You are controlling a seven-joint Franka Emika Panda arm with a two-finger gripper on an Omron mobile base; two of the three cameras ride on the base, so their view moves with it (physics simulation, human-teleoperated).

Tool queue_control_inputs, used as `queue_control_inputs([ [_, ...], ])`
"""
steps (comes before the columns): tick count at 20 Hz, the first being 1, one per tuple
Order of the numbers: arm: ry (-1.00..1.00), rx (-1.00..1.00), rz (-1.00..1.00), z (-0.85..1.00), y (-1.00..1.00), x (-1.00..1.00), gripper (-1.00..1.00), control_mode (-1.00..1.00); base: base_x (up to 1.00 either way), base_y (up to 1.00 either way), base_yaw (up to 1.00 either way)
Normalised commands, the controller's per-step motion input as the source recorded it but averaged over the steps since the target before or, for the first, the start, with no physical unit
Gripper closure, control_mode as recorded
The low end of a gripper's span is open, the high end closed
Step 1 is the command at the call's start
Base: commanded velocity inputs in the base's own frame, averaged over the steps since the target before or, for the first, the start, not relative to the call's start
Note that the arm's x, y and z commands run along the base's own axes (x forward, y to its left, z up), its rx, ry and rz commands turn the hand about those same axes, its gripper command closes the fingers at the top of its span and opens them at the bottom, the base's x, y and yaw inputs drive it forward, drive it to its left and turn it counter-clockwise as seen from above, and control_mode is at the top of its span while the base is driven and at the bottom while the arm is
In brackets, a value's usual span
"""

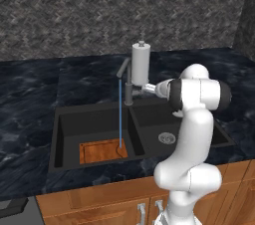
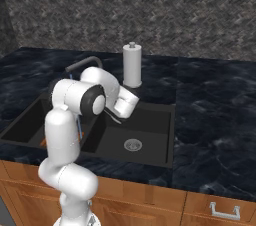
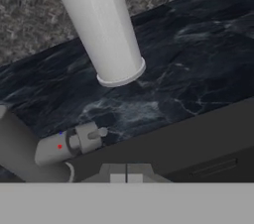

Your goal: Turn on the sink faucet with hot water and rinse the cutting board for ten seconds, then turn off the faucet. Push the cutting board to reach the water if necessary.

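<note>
No writing or brand mark is showing on anything here; the one marking is a red dot beside a blue dot on the small grey side lever (image 3: 69, 142) of the slim dark grey metal sink faucet (image 1: 128, 87). A thin straight blue stream of water (image 1: 120, 112) is falling from the angled spout onto the flat reddish-brown wooden cutting board (image 1: 102, 150), which is lying on the floor of the left basin of the matte black double-basin sink (image 1: 67, 124). A round silver drain (image 1: 167, 137) is sitting in the right basin. A tall smooth light grey paper towel roll on an upright holder is standing behind the faucet on the glossy dark marbled stone table (image 1: 30, 99). The gripper (image 3: 126, 173) is hovering just beside the lever with its jaws pressed together, holding nothing. Warm wooden cabinet fronts (image 2: 205, 207) are running below.
</note>
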Motion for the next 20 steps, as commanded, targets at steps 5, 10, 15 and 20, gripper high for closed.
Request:
queue_control_inputs([
  [5, 0.02, 0.00, 0.00, 0.00, 0.00, -0.18, 1.00, -1.00, 0.00, 0.00, 0.00],
  [10, 0.00, 0.00, 0.00, 0.00, 0.00, -0.05, 1.00, -1.00, 0.00, 0.00, 0.00],
  [15, 0.00, 0.00, 0.00, 0.00, 0.00, -0.02, 1.00, -1.00, 0.00, 0.00, 0.00],
  [20, 0.00, 0.00, 0.00, 0.00, 0.00, 0.00, 1.00, -1.00, 0.00, 0.00, 0.00],
])
